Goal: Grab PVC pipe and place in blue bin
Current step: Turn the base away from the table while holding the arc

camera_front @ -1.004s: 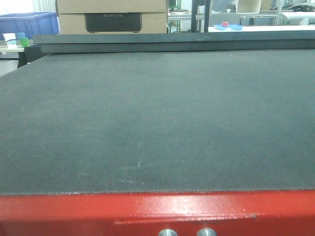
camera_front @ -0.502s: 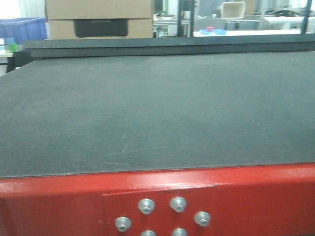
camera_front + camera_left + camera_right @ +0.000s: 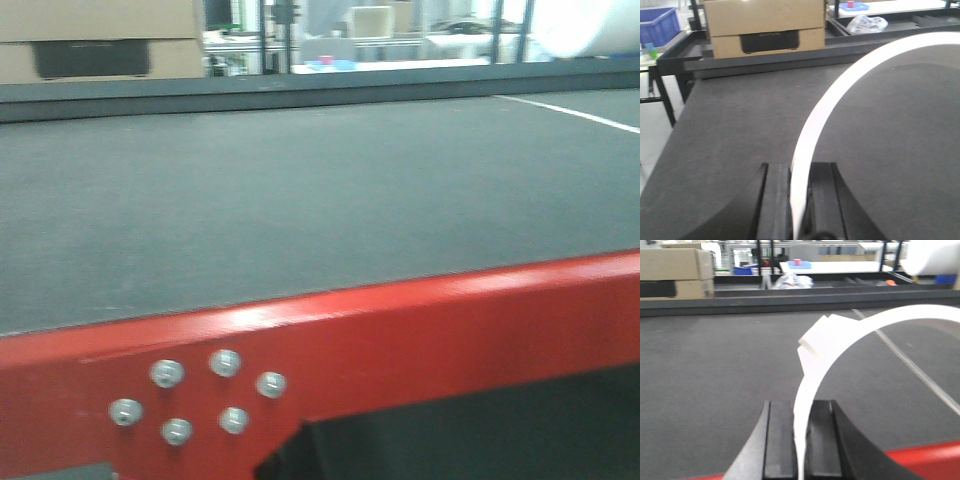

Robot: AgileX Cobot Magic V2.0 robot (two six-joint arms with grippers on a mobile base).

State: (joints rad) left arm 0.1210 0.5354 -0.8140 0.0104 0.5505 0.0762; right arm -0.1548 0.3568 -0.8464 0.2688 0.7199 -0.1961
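Note:
In the left wrist view my left gripper (image 3: pixel 799 169) is shut on a white PVC pipe arc (image 3: pixel 840 95), which curves up and to the right above the dark table mat (image 3: pixel 740 125). In the right wrist view my right gripper (image 3: pixel 800 406) is shut on a white PVC pipe arc (image 3: pixel 855 330) whose squared end (image 3: pixel 815 342) shows at the upper left. A blue bin (image 3: pixel 657 25) stands beyond the table's far left corner. The front view shows neither gripper, pipe nor bin.
A cardboard box (image 3: pixel 762 25) stands behind the table's far edge. A crumpled plastic bag (image 3: pixel 866 23) lies at the back right. The table's red front rail (image 3: pixel 400 330) with several bolts (image 3: pixel 195 395) fills the lower front view. A white line (image 3: pixel 910 365) crosses the mat.
The front view has swung to the right: the cardboard box slid left, the blue bin left the frame, and the red rail with its bolts rose and tilted.

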